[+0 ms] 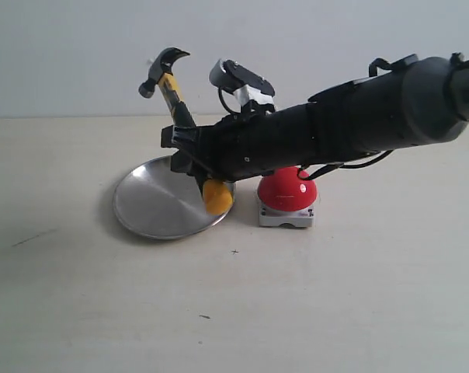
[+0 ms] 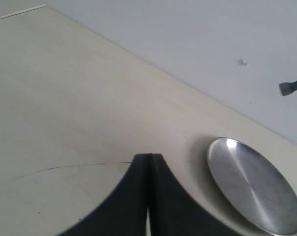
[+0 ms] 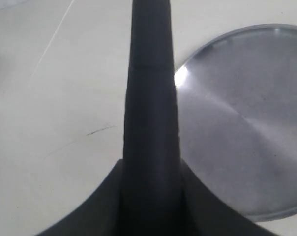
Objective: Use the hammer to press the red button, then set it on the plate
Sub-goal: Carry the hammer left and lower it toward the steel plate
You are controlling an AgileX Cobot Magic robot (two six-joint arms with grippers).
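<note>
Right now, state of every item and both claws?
hammer: gripped in right claw, head up, butt over plate rim.
red button: on table, hammer clear of it.
plate: flat on table, hammer not laid in it.
right claw: shut on hammer.
left claw: shut, empty.

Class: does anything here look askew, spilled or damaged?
Nothing spilled or broken. Only the hammer is off level: the right gripper holds it tilted, head up, butt at the plate rim. The red button sits flat.

pale table (image 1: pixel 359 295), bearing plate (image 1: pixel 153 206); red button (image 1: pixel 285 193) beside
</note>
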